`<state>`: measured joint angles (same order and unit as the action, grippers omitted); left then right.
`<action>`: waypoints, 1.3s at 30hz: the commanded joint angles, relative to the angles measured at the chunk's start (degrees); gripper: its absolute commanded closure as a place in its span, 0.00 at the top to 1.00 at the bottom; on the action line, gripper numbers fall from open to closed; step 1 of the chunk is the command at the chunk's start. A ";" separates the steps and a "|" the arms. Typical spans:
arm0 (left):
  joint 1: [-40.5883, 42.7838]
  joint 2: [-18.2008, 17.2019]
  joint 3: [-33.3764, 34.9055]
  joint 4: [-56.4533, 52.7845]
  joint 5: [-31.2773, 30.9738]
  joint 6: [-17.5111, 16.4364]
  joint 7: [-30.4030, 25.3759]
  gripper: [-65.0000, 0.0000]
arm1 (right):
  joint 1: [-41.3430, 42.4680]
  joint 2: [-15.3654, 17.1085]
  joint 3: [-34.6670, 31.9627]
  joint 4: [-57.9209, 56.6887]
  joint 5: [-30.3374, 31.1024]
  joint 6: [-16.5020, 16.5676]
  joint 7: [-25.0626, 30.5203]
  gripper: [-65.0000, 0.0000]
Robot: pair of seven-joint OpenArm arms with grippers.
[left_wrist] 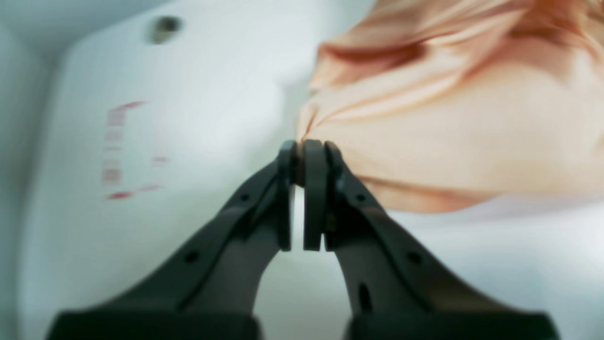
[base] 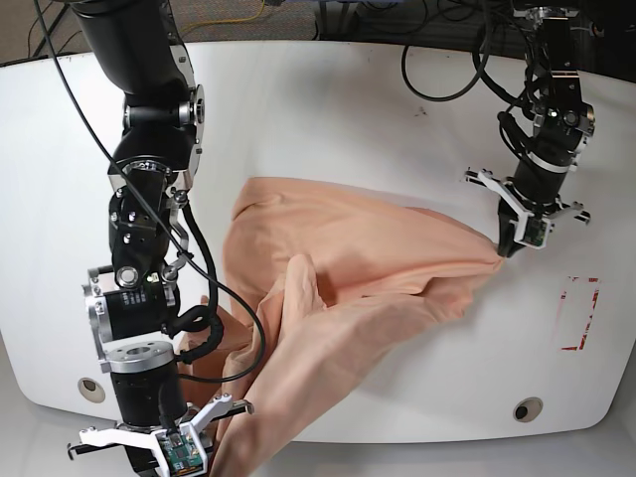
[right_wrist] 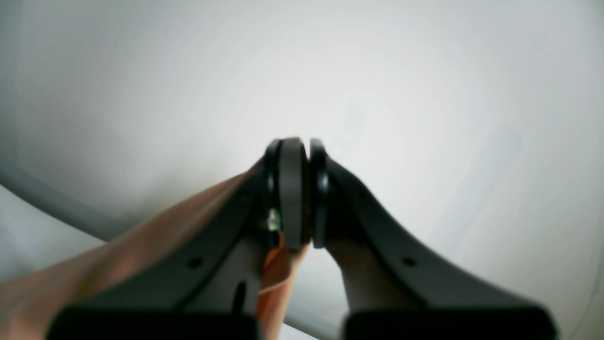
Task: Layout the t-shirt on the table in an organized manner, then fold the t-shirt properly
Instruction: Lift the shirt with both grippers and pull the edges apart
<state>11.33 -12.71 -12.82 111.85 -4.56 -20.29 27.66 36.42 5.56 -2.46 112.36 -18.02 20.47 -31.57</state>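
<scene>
The peach t-shirt [base: 348,288] lies crumpled and stretched across the middle of the white table [base: 348,99]. My left gripper [left_wrist: 306,146] is shut on a pinched edge of the t-shirt [left_wrist: 448,118], pulling it taut toward the right side of the base view, where this gripper [base: 507,243] hovers well above the table. My right gripper [right_wrist: 295,144] is shut on another fold of the t-shirt [right_wrist: 141,245], which trails down past its fingers near the table's front edge. In the base view the cloth runs down to the bottom left, under that arm's wrist.
A red-marked rectangle [base: 578,313] lies on the table right of the left gripper, also seen as the red marks [left_wrist: 122,151]. Grommet holes sit at the front right [base: 527,408] and front left [base: 89,389]. Black cables [base: 447,79] hang over the back edge.
</scene>
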 commanded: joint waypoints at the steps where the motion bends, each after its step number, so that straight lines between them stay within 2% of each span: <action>1: -2.06 -0.43 -2.61 1.77 -0.50 -2.17 -1.15 0.00 | 3.18 -0.16 0.04 0.04 0.22 -0.47 2.17 0.00; 9: -10.76 -0.52 -8.32 2.13 -0.50 -6.48 6.05 0.00 | 5.82 1.43 1.45 -2.60 0.31 -0.47 2.17 0.00; 19: -29.31 -0.70 -12.81 1.95 -0.32 -12.98 19.68 0.00 | 12.23 2.22 1.54 -9.98 0.39 -0.47 2.34 0.00; 23: -35.99 -1.31 -12.81 1.95 -0.32 -13.24 24.34 0.00 | 15.14 2.22 1.54 -13.23 0.39 -0.47 2.43 0.00; 28: -43.20 -2.02 -12.63 1.25 -0.23 -13.51 27.15 0.00 | 18.74 2.22 1.54 -17.37 0.39 -0.47 2.43 0.00; 32: -49.00 -2.28 -12.54 -0.07 -0.06 -13.51 28.47 0.00 | 22.61 2.22 1.54 -22.03 0.39 -0.47 2.43 0.00; 39: -56.74 -5.80 -9.99 -2.97 -0.15 -13.51 29.09 0.00 | 28.59 3.10 2.15 -26.95 0.39 -0.38 2.43 0.00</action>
<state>-41.98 -16.97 -23.29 109.40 -4.34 -34.30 58.46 60.99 7.70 -0.91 85.36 -17.61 21.08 -30.85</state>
